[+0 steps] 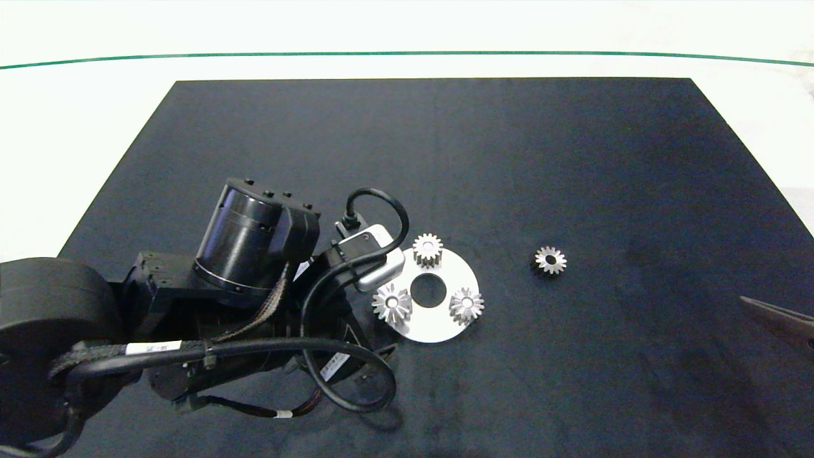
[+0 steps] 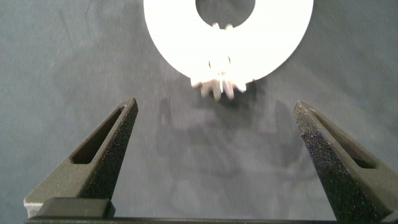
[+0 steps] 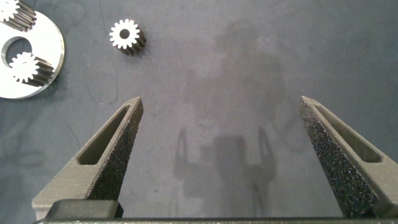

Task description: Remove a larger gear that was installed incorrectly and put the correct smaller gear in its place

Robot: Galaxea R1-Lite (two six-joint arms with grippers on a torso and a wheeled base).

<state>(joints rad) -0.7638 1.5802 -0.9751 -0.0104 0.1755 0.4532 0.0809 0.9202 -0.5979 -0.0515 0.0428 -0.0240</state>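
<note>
Gears sit on a round silver plate (image 1: pixel 439 327) in the head view. The plate lies on a dark mat (image 1: pixel 509 159) on the white worktop (image 1: pixel 63 127). It has a big hole in its middle. Three gears stand around that hole. The larger gear (image 1: pixel 392 303), with long pointy teeth, is on the plate's left side, just beside the left arm's camera. A tall gear (image 1: pixel 427 249) stands on the far edge of the plate. Another gear (image 1: pixel 466 305) stands on the right side. The smaller gear (image 1: pixel 550 260) lies alone on the mat, well apart from the plate, to its right. The left arm (image 1: pixel 241 267) comes in from the left and hides its own tool. Only a dark tip of the right arm (image 1: pixel 779 318) shows at the right edge.

The left wrist view shows the left tool (image 2: pixel 214 158) with its fingers spread wide. It hangs over bare mat near the plate (image 2: pixel 174 37). The larger gear (image 2: pixel 219 84) is at the plate's near edge and looks blurry. The fingers do not touch it.

The right wrist view shows the right tool (image 3: pixel 221 155), also spread wide and holding nothing. The smaller gear (image 3: pixel 126 36) lies on the mat ahead of it, between the tool and the plate (image 3: pixel 53 62).
</note>
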